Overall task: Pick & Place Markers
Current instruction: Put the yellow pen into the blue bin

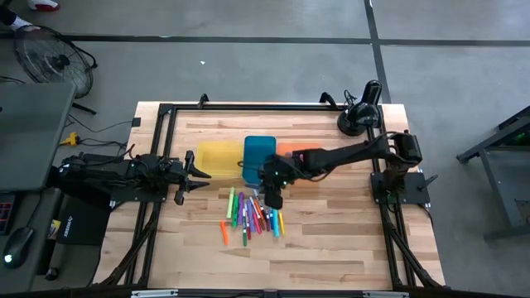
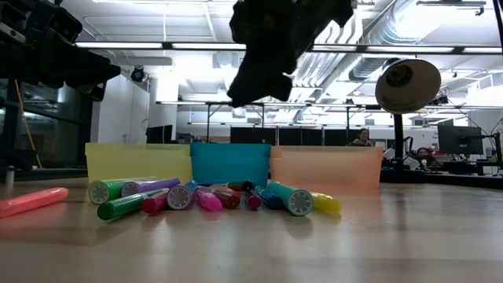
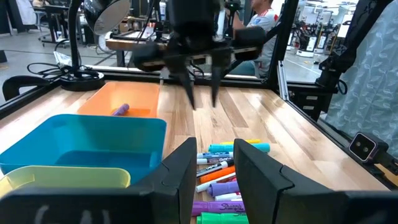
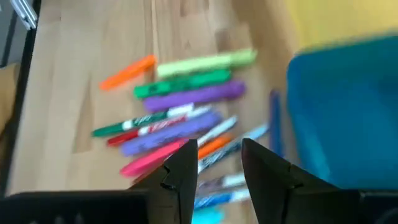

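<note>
Wide pale wooden worktop [image 1: 331, 240], plenty of bare plank along its near edge and both sides. Three rectangular plastic trays sit mid-table in a row: yellow [image 1: 217, 157], blue [image 1: 258, 151], orange [image 1: 291, 151], a purple marker [image 3: 120, 110] inside that last one. The right gripper [image 1: 272, 197] hangs above the heap of mixed-colour markers [image 1: 252, 215], jaws parted, empty. The left gripper [image 1: 199, 172] waits by the yellow tray's left edge, jaws parted too.
</note>
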Robot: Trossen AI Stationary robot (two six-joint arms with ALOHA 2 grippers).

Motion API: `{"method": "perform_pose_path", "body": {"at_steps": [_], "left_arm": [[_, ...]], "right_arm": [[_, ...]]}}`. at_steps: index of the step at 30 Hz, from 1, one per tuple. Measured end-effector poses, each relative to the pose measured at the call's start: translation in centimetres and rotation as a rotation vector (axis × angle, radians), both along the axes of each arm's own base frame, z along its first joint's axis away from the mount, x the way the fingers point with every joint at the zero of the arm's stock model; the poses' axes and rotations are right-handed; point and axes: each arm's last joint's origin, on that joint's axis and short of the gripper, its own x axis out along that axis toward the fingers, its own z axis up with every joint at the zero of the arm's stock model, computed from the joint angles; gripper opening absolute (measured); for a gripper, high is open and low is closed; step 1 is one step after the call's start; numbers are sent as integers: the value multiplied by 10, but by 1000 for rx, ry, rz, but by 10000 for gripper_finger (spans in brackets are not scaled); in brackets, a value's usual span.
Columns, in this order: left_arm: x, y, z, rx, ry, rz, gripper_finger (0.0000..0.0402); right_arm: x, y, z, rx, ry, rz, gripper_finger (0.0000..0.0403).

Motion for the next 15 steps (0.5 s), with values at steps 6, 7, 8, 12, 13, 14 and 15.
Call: {"method": "perform_pose_path", "body": {"at_steps": [6,7,8,12,13,14,15], "left_arm": [[0,0,0,0,0,0,104],[0,0,0,0,0,0,104],[0,0,0,0,0,0,104],[0,0,0,0,0,0,104],[0,0,0,0,0,0,104],[0,0,0,0,0,0,104],[0,0,0,0,0,0,104]], "right_arm": [[-7,25,-4,92,85,-69,114],[-8,29,-4,99,94,-78,114],[-8,32,-4,108,100,-89,114],[-12,44,-6,133,135,-152,114],[-13,46,-6,139,144,-169,114],[-14,48,-7,149,154,-189,114],[-15,50,-7,159,168,-211,114]]}}
